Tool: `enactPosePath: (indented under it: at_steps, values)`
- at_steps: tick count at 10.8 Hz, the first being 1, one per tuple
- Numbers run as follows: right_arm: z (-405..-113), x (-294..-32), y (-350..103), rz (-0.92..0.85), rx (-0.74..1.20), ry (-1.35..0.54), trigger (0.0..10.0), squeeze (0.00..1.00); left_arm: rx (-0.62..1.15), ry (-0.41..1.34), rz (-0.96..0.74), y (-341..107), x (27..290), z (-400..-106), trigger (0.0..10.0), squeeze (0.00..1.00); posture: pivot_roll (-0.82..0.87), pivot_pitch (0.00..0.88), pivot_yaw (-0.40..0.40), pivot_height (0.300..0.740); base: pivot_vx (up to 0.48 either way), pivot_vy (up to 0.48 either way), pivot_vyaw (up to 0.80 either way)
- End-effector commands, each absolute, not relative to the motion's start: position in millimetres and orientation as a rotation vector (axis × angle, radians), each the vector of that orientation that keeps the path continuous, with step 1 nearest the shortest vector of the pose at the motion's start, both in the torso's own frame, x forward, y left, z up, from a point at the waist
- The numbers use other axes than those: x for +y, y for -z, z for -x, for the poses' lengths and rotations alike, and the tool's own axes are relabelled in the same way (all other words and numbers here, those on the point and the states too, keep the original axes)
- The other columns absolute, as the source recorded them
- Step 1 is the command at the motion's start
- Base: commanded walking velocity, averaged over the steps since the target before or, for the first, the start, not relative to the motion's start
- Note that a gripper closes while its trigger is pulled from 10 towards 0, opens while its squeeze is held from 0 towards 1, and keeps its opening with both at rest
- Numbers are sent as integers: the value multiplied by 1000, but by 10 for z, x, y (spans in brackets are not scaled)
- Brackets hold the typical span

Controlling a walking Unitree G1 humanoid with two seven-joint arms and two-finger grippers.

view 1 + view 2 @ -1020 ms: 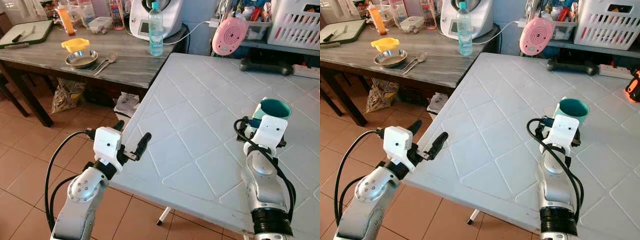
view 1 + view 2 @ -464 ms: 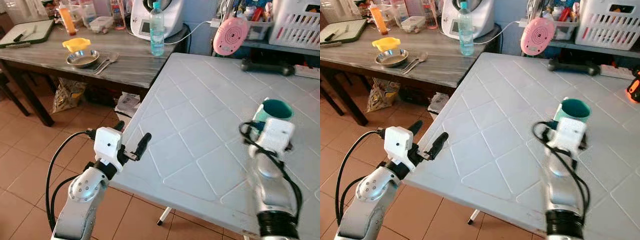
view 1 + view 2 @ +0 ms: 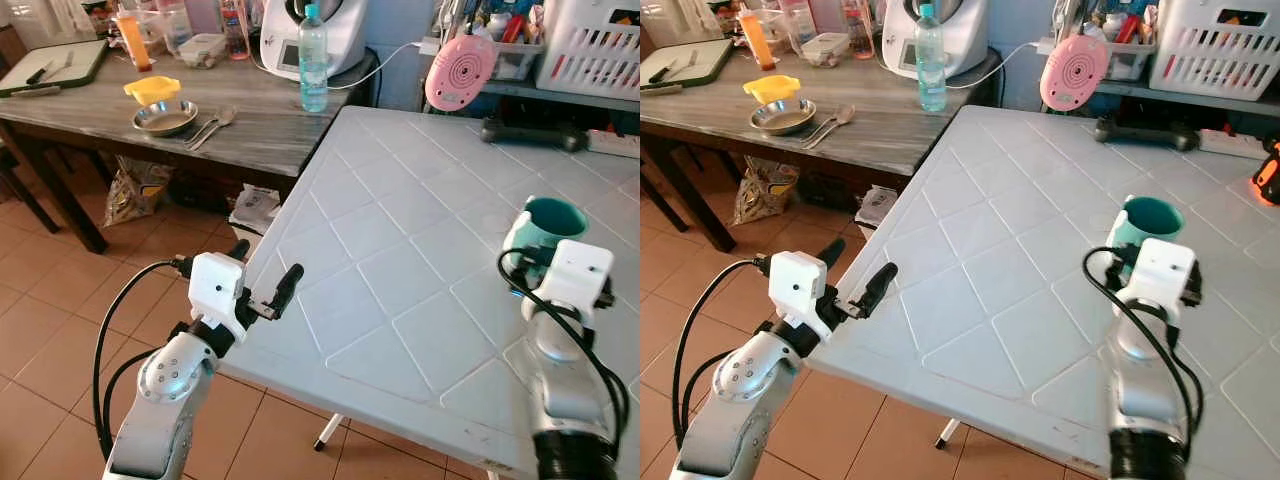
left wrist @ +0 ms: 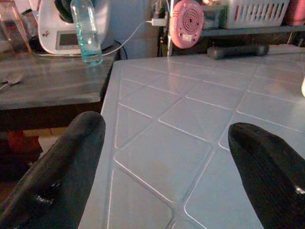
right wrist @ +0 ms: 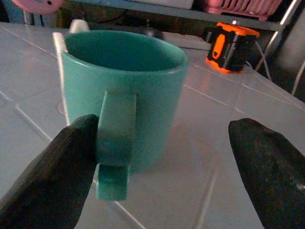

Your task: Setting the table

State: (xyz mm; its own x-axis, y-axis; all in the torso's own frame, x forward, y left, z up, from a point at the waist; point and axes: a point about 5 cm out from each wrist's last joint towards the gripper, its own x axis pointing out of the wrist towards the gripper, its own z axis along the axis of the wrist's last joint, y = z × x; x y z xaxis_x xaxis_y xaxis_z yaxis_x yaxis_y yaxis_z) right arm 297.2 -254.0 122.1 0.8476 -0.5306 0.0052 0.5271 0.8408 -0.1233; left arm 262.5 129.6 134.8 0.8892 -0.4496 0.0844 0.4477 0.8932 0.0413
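White table [image 3: 400, 260]: one teal mug [image 5: 125, 90], upright, handle facing our right gripper [image 5: 162, 157], whose spread fingers straddle it. We judge it rigid, glazed, slippery, breakable; grip across the body. Left gripper [image 4: 167, 157] spread at the table's edge, holding nothing.

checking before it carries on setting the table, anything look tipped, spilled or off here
Nothing stands out. The teal mug stands upright on the white table, no spill around it, with the right end effector open around its handle. The left end effector hovers open at the table's edge.
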Motion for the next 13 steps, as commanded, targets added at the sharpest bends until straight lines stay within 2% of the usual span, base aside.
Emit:
enactPosePath:
  at_steps: [1, 5, 8, 10, 11, 12, 13]
  values:
    - [-2941, -2610, -1277, 125, 16, 583, 10000, 0, -88, 459, -32, -1339, 1305, -2649, 10000, 0, 74, 32, 42, 740, 0, 0, 0]
    - [-2840, -2764, -1332, 170, 12, 619, 10000, 0, -93, 459, -34, -1342, 1301, -2668, 10000, 0, 68, 26, 46, 740, 0, 0, 0]
    - [-2826, -2370, -1392, 205, -17, 374, 10000, 0, -99, 429, -49, -1355, 1371, -2666, 10000, 0, 65, 25, 38, 740, 0, 0, 0]
    - [-2807, -2060, -1543, 201, -83, 228, 10000, 0, -130, 346, -53, -1421, 1495, -2617, 10000, 0, 64, 22, 32, 740, 0, 0, 0]
    - [-2847, -1891, -1596, 167, -107, 103, 10000, 0, -171, 286, -71, -1501, 1533, -2617, 10000, 1000, 69, 18, 30, 740, 0, 0, 0]
    - [-2885, -1705, -1658, 142, -148, -38, 10000, 1000, -212, 236, -81, -1583, 1571, -2667, 10000, 1000, 78, 14, 24, 740, 0, 0, 0]
    - [-2907, -1599, -1693, 126, -160, -101, 10000, 1000, -229, 209, -83, -1621, 1605, -2711, 10000, 1000, 81, 12, 20, 740, 0, 0, 0]
